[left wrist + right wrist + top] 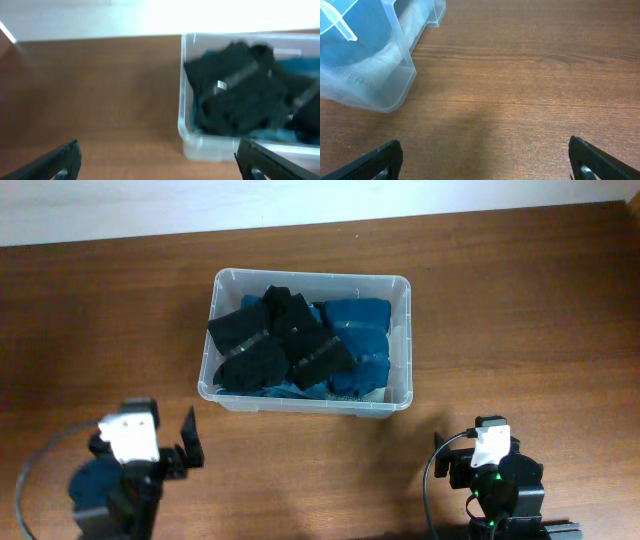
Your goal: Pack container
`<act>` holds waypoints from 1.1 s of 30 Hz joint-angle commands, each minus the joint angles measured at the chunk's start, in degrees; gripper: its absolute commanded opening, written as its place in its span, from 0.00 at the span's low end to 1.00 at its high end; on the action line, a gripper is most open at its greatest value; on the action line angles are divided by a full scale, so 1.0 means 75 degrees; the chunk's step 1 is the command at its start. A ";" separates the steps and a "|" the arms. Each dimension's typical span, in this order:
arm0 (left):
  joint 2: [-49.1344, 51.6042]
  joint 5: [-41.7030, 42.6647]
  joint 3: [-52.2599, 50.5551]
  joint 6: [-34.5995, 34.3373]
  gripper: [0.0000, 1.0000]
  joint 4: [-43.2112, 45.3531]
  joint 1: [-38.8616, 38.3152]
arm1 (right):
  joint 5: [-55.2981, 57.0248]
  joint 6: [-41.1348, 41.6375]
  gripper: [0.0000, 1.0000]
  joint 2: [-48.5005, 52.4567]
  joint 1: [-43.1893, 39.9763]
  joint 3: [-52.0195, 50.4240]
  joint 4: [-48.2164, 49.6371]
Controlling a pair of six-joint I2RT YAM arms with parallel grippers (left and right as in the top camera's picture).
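The container (305, 276), a clear plastic bin, stands at the table's middle. It holds black folded garments (272, 340) on the left and blue ones (357, 330) on the right. My left gripper (148, 442) is open and empty, in front of the bin's left corner. In the left wrist view the gripper (160, 165) points at bare table, with the bin's wall (200, 145) and black garments (235, 95) ahead on the right. My right gripper (487, 444) is open and empty, in front of the bin's right corner (395, 85); the right wrist view shows its fingers (485, 162) over bare wood.
The wooden table (530, 310) extends on both sides of the bin. A dark blue shape (95, 480) and a looped cable (20, 490) are part of the left arm. A pale wall (300, 200) runs along the far edge.
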 commanded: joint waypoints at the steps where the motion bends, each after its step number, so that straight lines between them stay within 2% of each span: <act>1: -0.0959 0.0143 -0.0947 0.0119 0.99 0.0079 -0.0003 | -0.0070 -0.0050 0.98 -0.0070 -0.0070 -0.0047 0.0029; 15: -0.3421 0.0385 -0.3153 0.0119 0.99 0.0085 0.0000 | -0.0070 -0.0050 0.98 -0.0070 -0.0070 -0.0047 0.0029; 22: -0.3465 0.0446 -0.3867 0.0122 0.99 0.0318 0.0000 | -0.0070 -0.0050 0.99 -0.0070 -0.0070 -0.0047 0.0026; 33: -0.3465 0.0452 -0.3879 0.0122 0.99 0.0472 0.0000 | -0.0070 -0.0050 0.98 -0.0070 -0.0070 -0.0047 0.0026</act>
